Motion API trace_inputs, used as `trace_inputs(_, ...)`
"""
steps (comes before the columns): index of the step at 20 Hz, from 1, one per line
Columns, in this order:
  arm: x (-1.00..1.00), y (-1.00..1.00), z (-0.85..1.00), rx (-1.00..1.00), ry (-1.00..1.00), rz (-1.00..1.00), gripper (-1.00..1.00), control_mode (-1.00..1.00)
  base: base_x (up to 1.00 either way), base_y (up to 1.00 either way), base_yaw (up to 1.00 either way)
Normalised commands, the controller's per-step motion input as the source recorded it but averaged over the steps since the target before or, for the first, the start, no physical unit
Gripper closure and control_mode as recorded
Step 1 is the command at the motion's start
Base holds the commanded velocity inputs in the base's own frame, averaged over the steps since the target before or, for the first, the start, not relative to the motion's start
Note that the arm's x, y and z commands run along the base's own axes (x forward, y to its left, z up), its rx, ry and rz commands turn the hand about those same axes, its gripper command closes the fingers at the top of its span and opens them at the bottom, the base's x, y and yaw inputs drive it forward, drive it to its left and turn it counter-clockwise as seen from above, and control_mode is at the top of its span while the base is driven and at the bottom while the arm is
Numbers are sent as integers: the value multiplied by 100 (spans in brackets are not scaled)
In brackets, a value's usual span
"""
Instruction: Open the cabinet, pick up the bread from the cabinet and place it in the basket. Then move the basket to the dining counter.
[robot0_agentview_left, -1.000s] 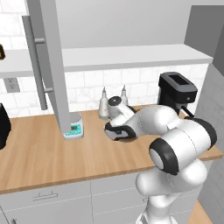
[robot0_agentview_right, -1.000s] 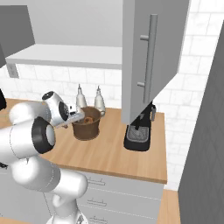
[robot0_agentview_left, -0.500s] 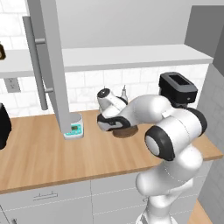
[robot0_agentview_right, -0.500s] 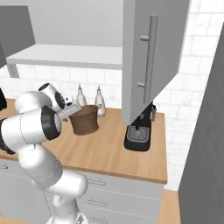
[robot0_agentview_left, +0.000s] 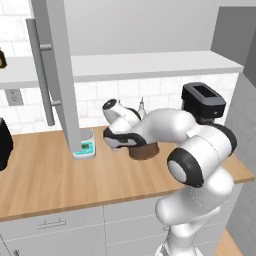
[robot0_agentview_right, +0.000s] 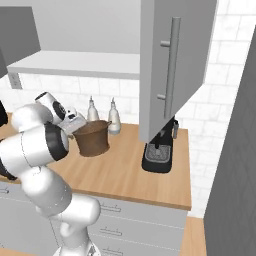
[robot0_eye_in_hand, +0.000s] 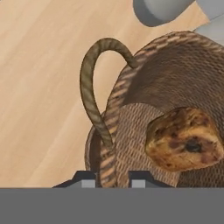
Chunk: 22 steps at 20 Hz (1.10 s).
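The brown woven basket (robot0_agentview_right: 93, 138) is on the wood worktop below the open cabinet (robot0_agentview_right: 172, 65), and my arm covers most of the basket (robot0_agentview_left: 145, 151) in the left base view. In the hand view the bread (robot0_eye_in_hand: 183, 139), a browned roll, lies inside the basket (robot0_eye_in_hand: 135, 131). My gripper (robot0_eye_in_hand: 113, 177) is shut on the basket's rim beside its loop handle (robot0_eye_in_hand: 89, 89), one finger inside and one outside. From the side my gripper (robot0_agentview_left: 119, 141) meets the basket's left edge, and the same gripper (robot0_agentview_right: 75, 125) shows in the right base view. Whether the basket is off the worktop I cannot tell. The dining counter is out of view.
A white-and-teal scale (robot0_agentview_left: 84, 147) sits under the open cabinet door (robot0_agentview_left: 55, 75). A black coffee machine (robot0_agentview_right: 159, 150) stands at the right under the other door. Two bottles (robot0_agentview_right: 114, 116) stand against the tiled wall behind the basket. The pale cabinet shelf (robot0_agentview_left: 125, 67) runs above.
The jaws have closed from wide open onto the basket's rim. The hand has swung left and up over the worktop, and the basket has shifted slightly left.
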Motion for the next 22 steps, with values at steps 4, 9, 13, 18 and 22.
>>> trace_inputs(4, -94, 0, 80, 0, -16, 2, 100, -100, 0, 0, 0)
trace_inputs(9, -100, 0, 100, 0, -23, 3, 100, -100, 0, 0, 0)
trace_inputs(13, -98, 0, 100, 3, -23, 2, 100, -100, 0, 0, 0)
trace_inputs(18, -86, -2, 99, 15, -12, 1, 100, -100, 0, 0, 0)
trace_inputs(22, -56, 0, 82, 15, -1, 1, 100, -100, 0, 0, 0)
